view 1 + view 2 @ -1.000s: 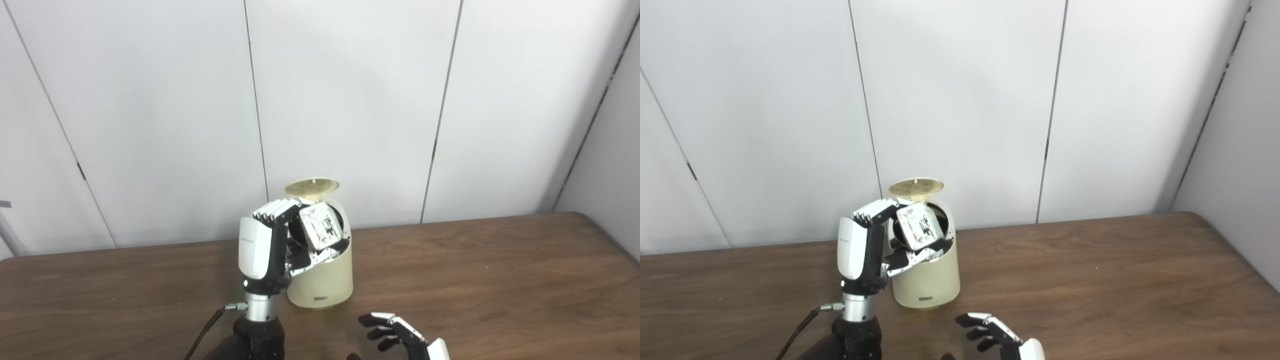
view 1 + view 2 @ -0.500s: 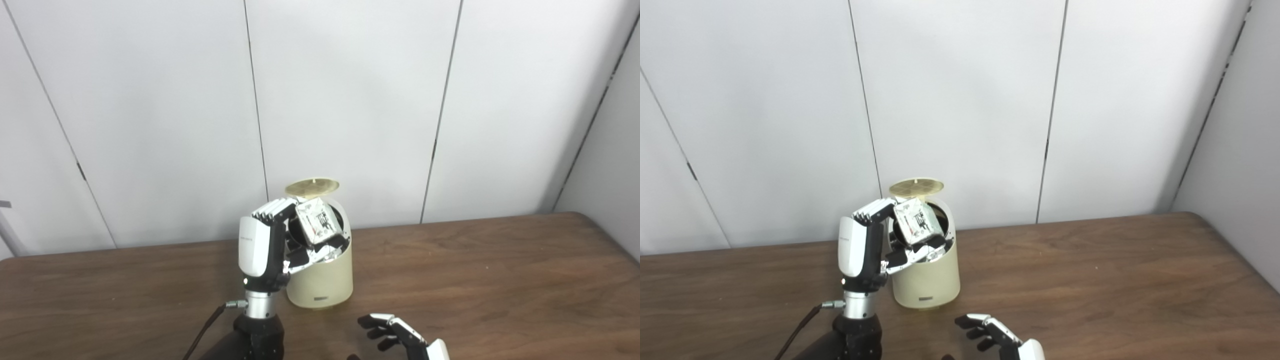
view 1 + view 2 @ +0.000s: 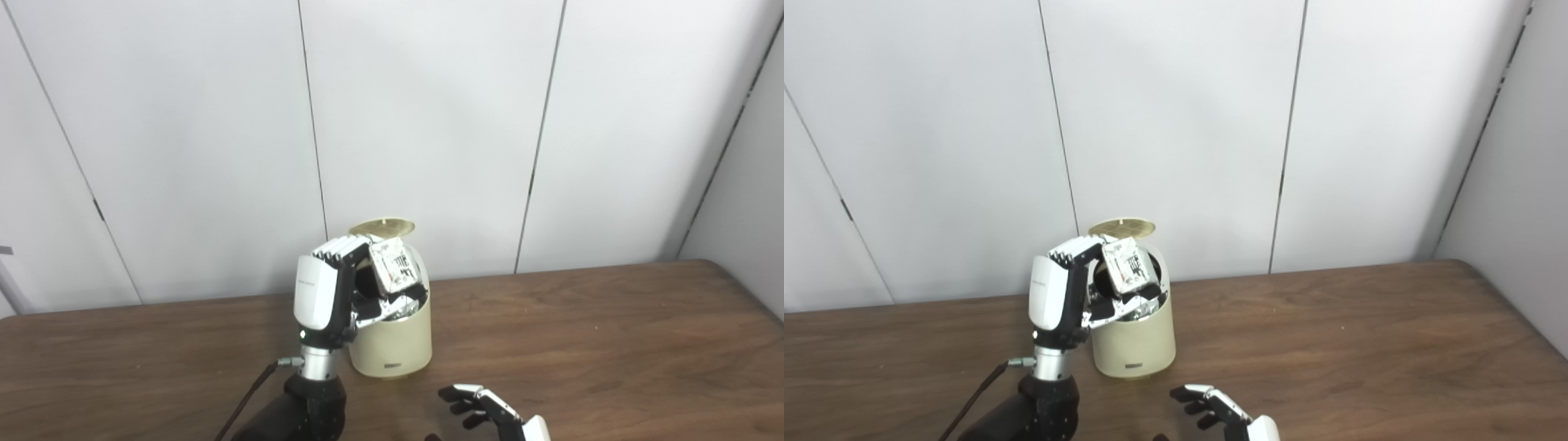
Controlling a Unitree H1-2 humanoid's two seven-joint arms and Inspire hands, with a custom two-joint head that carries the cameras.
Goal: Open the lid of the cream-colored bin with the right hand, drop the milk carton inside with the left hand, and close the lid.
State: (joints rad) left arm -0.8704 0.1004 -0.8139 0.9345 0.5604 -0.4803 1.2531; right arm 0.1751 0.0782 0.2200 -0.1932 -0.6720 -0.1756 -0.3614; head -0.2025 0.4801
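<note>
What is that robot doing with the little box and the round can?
The robot is throwing away a milk carton. Its left robot hand holds the carton tilted right at the mouth of the cream-colored bin, whose lid stands flipped up at the back. The carton is not dropped in yet. The right robot hand waits low on the table, holding nothing.

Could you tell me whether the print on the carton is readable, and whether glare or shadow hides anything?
Left eye view: carton print shows only as dark smudges; bin mouth is dark. Right eye view: same blur, even lighting, no glare.
</note>
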